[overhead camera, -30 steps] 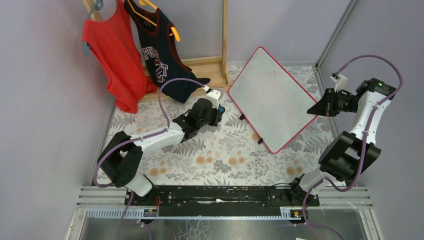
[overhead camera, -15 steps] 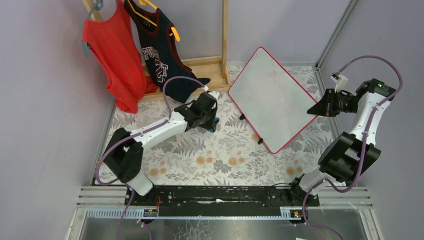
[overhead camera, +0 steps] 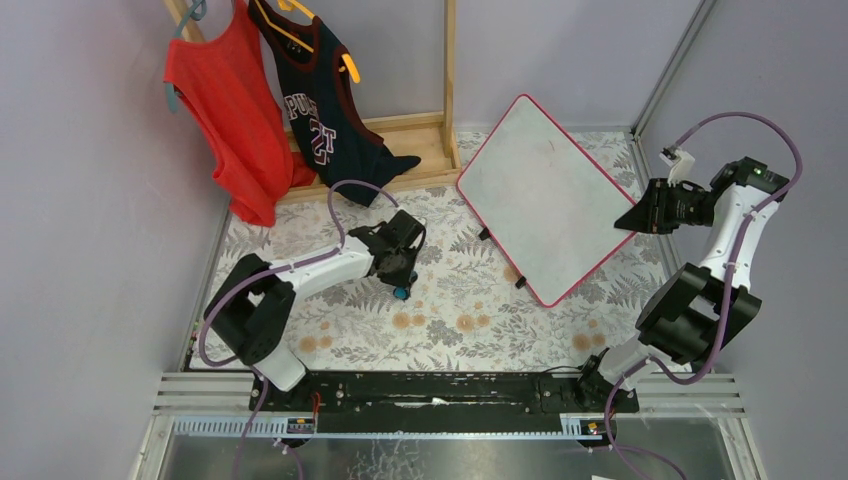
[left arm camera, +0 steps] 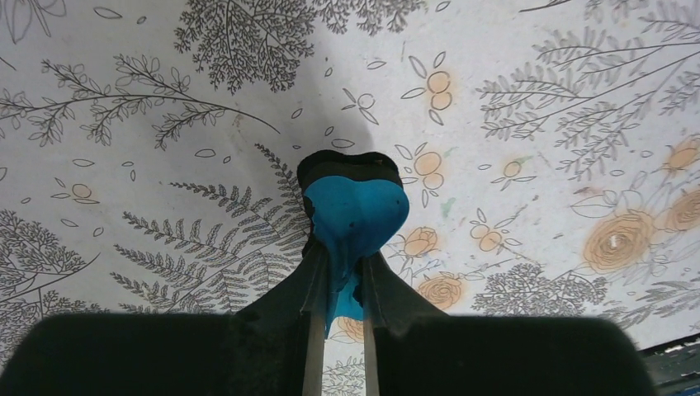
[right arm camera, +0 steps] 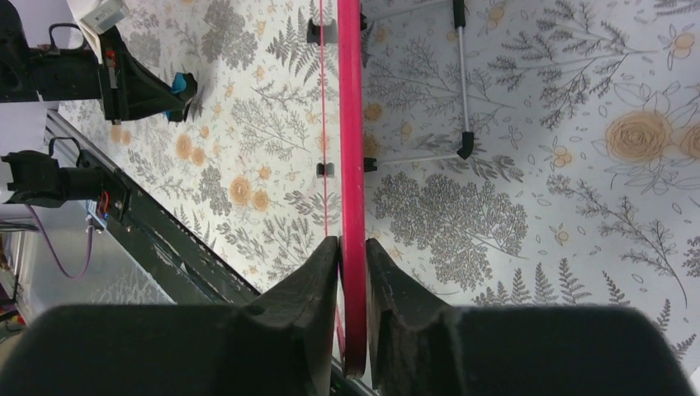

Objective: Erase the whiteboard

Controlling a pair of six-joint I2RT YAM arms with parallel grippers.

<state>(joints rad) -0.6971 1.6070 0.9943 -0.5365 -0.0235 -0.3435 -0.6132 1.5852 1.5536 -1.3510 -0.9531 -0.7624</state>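
I see plain lilac walls all round, fern-and-flower print table cover, wooden rack at 11 o'clock, red vest and navy jersey hung on it

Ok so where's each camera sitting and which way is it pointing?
Top external: above and behind the bases, looking down on the table; both arms show.
Left wrist: on the left arm, looking down past the left claw, which pinches the eraser.
Right wrist: on the right arm, looking along the right claw, which grips the whiteboard edge-on.
Shared: top and right wrist both show the left claw holding the eraser.
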